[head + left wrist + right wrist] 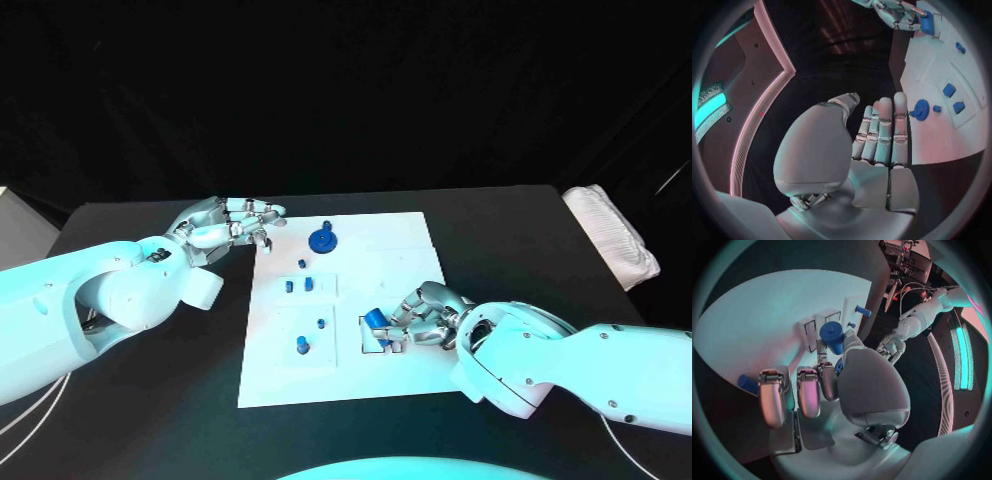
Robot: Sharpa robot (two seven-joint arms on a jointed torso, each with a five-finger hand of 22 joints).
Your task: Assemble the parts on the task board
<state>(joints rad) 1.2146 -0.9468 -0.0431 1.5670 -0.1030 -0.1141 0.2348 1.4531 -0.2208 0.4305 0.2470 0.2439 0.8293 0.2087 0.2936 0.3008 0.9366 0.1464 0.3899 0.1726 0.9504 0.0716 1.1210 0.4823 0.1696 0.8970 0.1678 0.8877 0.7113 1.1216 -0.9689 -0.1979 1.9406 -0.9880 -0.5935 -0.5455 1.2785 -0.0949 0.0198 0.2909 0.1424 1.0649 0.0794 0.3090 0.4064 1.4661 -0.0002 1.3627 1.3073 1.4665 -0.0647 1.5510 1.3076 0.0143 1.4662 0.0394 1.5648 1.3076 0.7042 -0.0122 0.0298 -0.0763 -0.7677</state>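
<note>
The left hand (228, 226) hovers just off the task board's (404, 262) far left corner, fingers loosely apart and holding nothing — near the round blue disc part (325, 239). Small blue parts (306, 285) sit on the board's left side. At the near right, the right hand (418, 318) pinches a blue cylinder part (832, 335) over the board — seating it looks to be the step in hand, and lowering it calls for careful alignment.
</note>
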